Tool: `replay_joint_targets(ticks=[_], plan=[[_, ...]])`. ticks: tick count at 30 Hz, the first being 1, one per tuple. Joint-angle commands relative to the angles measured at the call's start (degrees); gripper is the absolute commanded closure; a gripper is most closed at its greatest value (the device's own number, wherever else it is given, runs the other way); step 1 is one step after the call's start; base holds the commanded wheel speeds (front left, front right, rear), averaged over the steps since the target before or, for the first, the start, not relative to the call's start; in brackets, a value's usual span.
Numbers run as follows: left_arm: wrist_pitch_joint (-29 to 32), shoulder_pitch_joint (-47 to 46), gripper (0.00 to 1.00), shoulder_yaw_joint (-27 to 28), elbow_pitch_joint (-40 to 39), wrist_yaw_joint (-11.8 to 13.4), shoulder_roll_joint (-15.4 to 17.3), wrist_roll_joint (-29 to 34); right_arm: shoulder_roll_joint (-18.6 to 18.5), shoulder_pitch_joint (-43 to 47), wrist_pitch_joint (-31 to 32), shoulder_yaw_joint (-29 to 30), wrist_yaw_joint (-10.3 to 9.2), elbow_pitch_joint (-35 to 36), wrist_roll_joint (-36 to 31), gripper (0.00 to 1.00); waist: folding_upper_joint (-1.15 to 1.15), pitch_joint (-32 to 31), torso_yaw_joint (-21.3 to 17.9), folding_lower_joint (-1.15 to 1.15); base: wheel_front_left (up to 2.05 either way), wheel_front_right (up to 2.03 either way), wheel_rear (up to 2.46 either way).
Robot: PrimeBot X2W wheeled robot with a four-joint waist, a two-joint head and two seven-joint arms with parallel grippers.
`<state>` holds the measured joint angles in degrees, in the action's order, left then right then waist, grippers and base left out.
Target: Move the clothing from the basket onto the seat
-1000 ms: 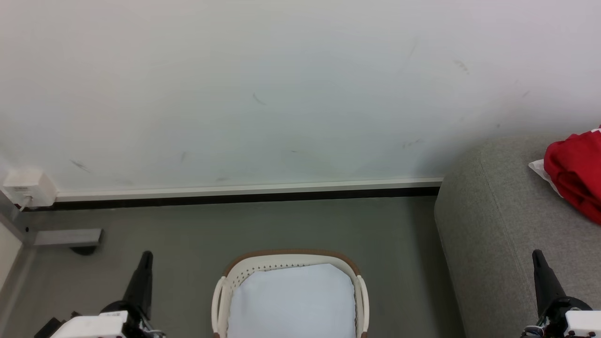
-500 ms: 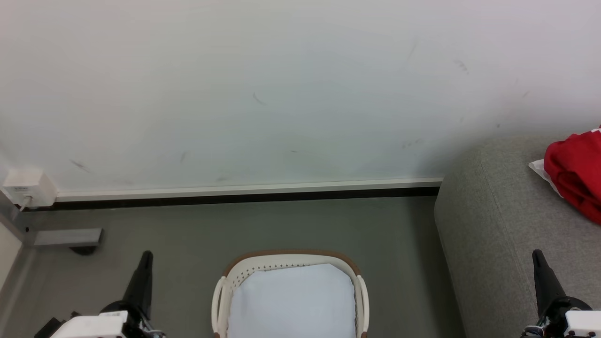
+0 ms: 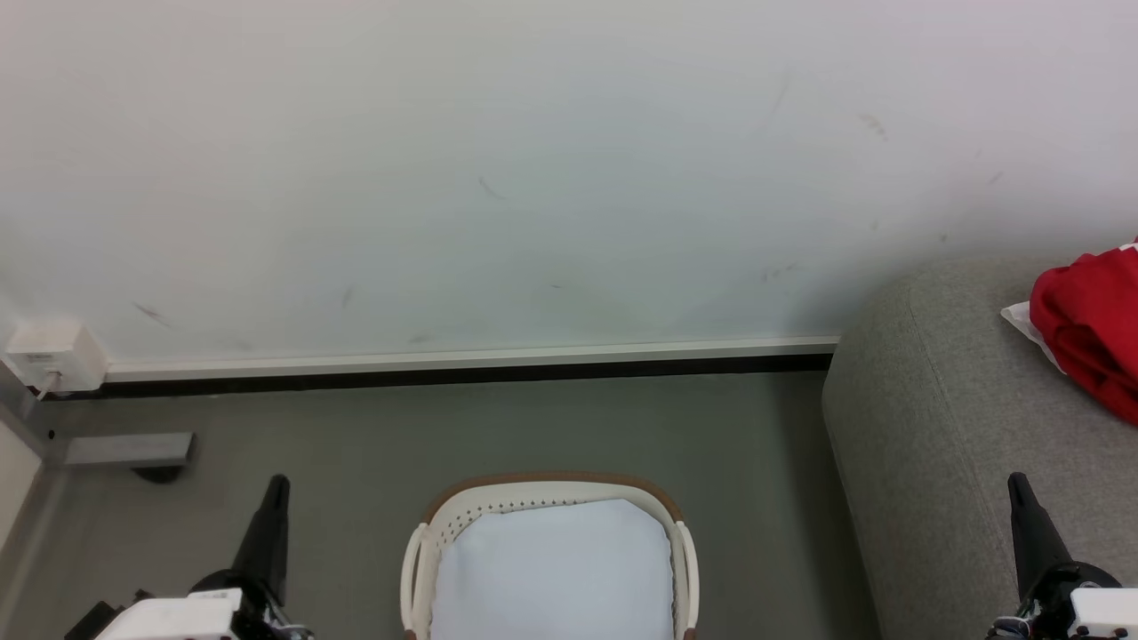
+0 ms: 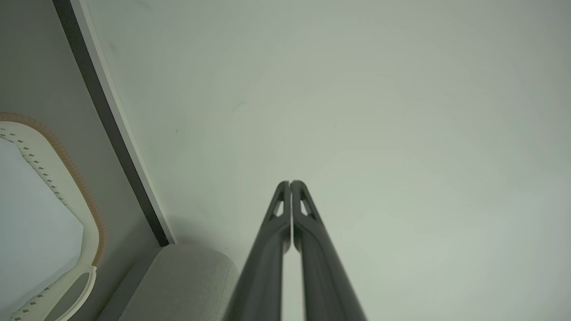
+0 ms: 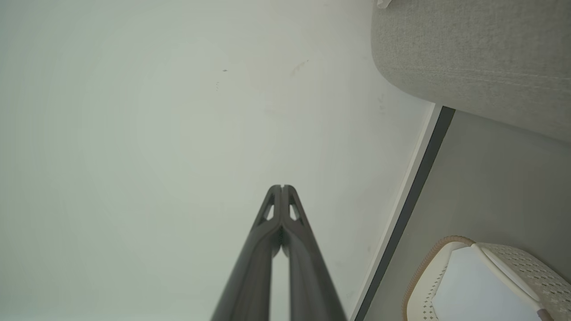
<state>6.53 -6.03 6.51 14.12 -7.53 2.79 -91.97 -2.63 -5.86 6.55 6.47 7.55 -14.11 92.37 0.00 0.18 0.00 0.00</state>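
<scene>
Left tool [image 4: 291,183] and right tool [image 5: 282,187]: clenched, empty. Risk: right-edge clothing [image 3: 1089,324], already on the seat, gets grasped.

The basket [image 3: 480,508] is cream-white with a brown rim and small dark perforations; the cloth [image 3: 551,573] inside it is plain pale bluish-white. Right of the basket, the sofa [image 3: 942,427] is light grey; farther right, the clothing [image 3: 1089,324] is bright red with a white edge. Behind the basket, the floor [image 3: 533,427] is grey, the skirting [image 3: 462,360] white over black, the wall [image 3: 533,178] off-white with dark scuffs.
</scene>
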Motion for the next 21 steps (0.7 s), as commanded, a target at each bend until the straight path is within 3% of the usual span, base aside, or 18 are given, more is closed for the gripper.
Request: replay_joint_targets(ticks=[1, 21], plan=[[0.23, -0.48, 1.0, 0.11, -0.17, 0.07, 0.17, -0.8, -0.46, -0.72, 0.16, 0.2, -0.12, 0.25, 0.1, 1.0, 0.0, 0.0, 0.0, 0.0, 0.0, 0.0, 0.0], [0.22, -0.47, 1.0, 0.1, -0.18, 0.07, 0.17, -0.81, -0.46, -0.73, 0.15, 0.19, -0.12, 0.25, 0.1, 1.0, 0.0, 0.0, 0.0, 0.0, 0.0, 0.0, 0.0]])
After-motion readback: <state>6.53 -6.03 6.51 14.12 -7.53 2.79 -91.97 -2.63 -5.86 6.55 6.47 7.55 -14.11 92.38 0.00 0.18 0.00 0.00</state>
